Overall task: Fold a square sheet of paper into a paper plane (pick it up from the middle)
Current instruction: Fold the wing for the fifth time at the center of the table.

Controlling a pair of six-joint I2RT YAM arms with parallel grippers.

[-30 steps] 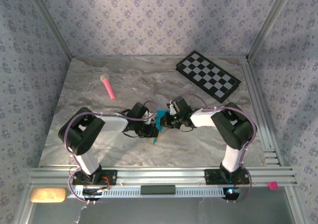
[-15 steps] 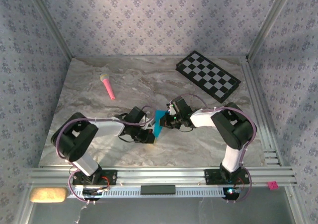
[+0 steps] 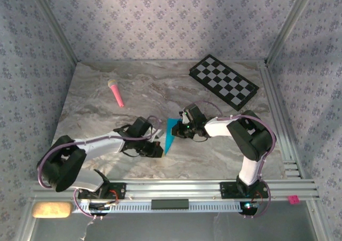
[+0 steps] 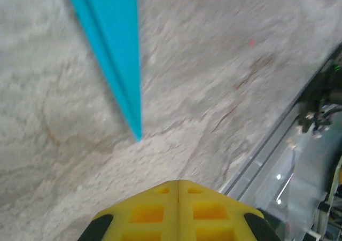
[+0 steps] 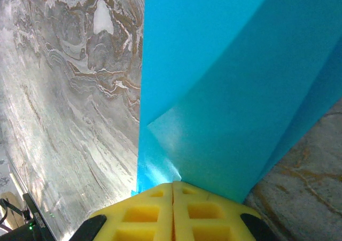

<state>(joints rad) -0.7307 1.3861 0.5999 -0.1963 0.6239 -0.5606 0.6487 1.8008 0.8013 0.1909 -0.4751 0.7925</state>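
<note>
The paper plane (image 3: 170,134) is a slim cyan-blue dart with a centre crease, its point aimed at the near edge. My right gripper (image 3: 180,130) is shut on its wide far end; in the right wrist view the folded paper (image 5: 224,86) runs straight into the closed yellow jaws (image 5: 172,186). My left gripper (image 3: 158,149) sits just left of the dart's tip, shut and holding nothing. In the left wrist view the dart's tip (image 4: 118,59) lies on the marble ahead of the closed yellow fingers (image 4: 178,185), with a gap between them.
A pink stick (image 3: 116,92) lies at the far left of the marble table. The black-and-white checkered board (image 3: 223,82) rests at the far right. A metal rail (image 3: 171,187) runs along the near edge, also seen as the rail (image 4: 278,145) beside the left gripper.
The left gripper has let go of the paper and drawn back left and toward the near edge. The dart, still in the right gripper, has stayed in much the same place.
</note>
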